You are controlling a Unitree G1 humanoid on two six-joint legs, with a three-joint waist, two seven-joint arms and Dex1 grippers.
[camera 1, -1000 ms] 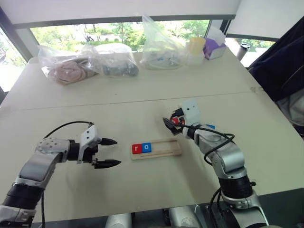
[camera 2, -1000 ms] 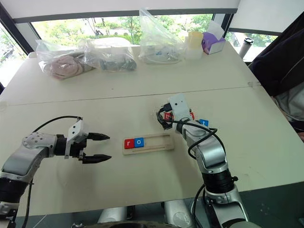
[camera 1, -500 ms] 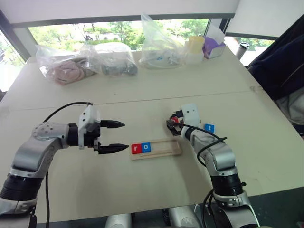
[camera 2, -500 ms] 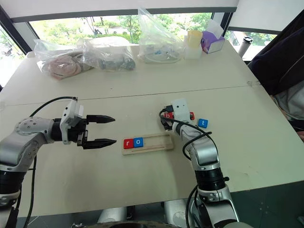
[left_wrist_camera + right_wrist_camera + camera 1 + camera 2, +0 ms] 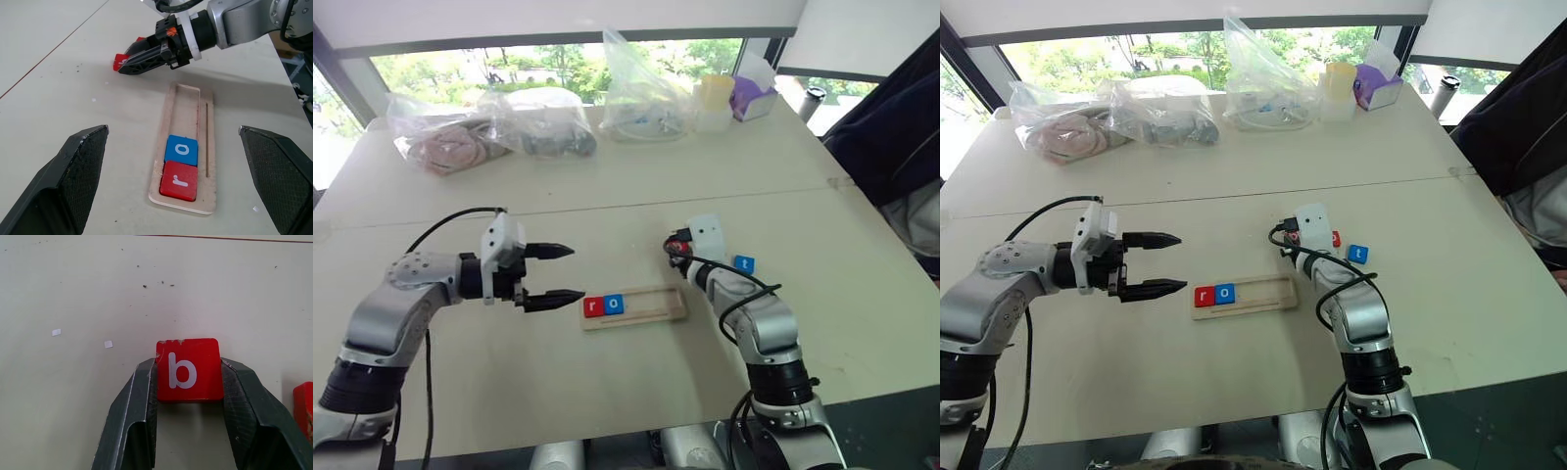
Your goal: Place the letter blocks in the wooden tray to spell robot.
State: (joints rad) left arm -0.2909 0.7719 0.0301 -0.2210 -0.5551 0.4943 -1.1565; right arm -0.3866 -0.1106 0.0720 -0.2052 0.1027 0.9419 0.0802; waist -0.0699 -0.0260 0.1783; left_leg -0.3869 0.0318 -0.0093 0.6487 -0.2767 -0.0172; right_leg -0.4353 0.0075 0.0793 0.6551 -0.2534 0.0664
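Tabletop: right hand [image 5: 188,382] grips red b block [image 5: 188,368].

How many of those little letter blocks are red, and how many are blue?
Red: 3 (red r block, red b block, third red block, letter hidden)
Blue: 2 (blue o block, blue t block)
Total: 5
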